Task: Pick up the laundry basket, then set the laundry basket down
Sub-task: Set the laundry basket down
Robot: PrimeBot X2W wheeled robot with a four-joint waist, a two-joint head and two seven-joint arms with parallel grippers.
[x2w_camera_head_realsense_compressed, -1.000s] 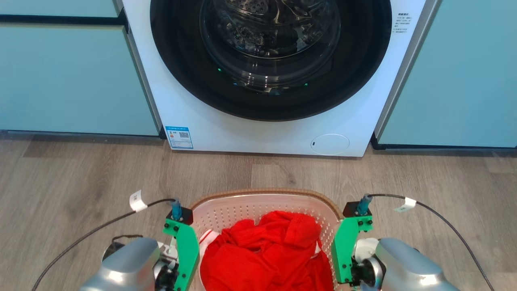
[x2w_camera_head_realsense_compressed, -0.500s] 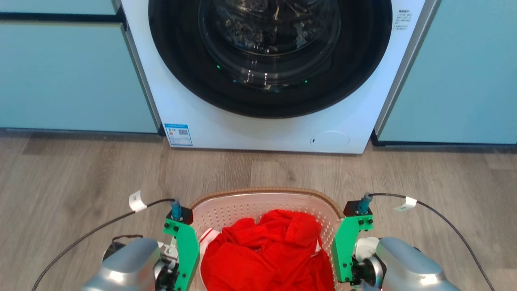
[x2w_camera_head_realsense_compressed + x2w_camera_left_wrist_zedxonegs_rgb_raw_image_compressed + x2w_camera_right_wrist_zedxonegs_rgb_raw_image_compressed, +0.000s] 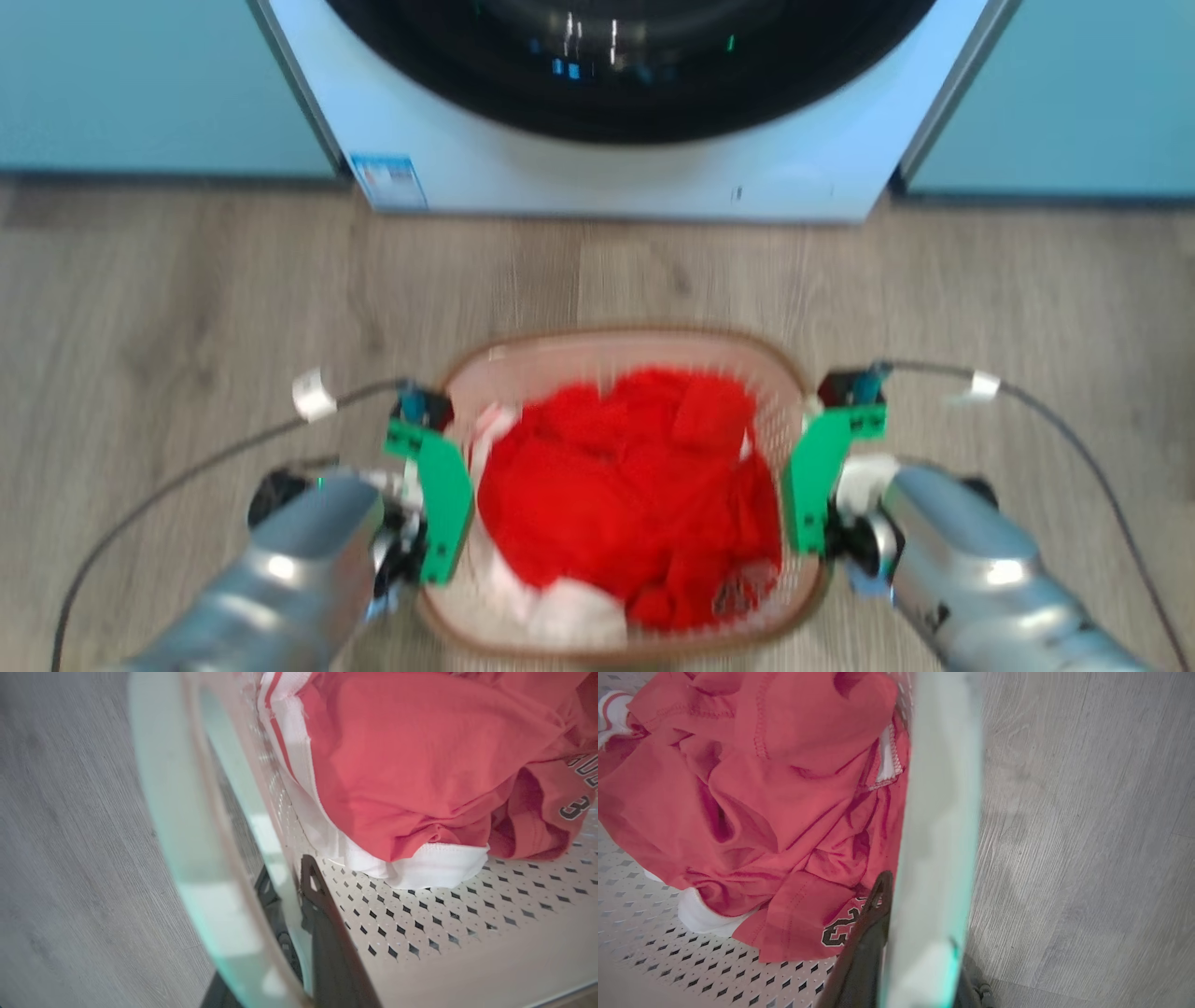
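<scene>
The laundry basket [image 3: 618, 336], white and perforated with a brown rim, shows in the middle of the blurred head view, holding red and white clothes [image 3: 635, 485]. My left gripper [image 3: 431, 504] is shut on its left side and my right gripper [image 3: 810, 485] on its right side. In the left wrist view one dark finger [image 3: 322, 914] is inside the basket wall [image 3: 444, 924] and the other outside. The right wrist view shows a finger [image 3: 873, 914] inside, against the rim [image 3: 938, 812]. I cannot tell whether the basket touches the floor.
A white washing machine [image 3: 616, 177] with a dark round door stands straight ahead, teal cabinets [image 3: 140, 84] on both sides of it. Wood-look floor [image 3: 187, 308] lies between the machine and the basket. Thin black cables [image 3: 215, 457] trail from both wrists.
The head camera has swung downward and the picture is blurred; the washing machine sits higher in view and nearly the whole basket shows. Both grippers keep their hold on the basket's sides.
</scene>
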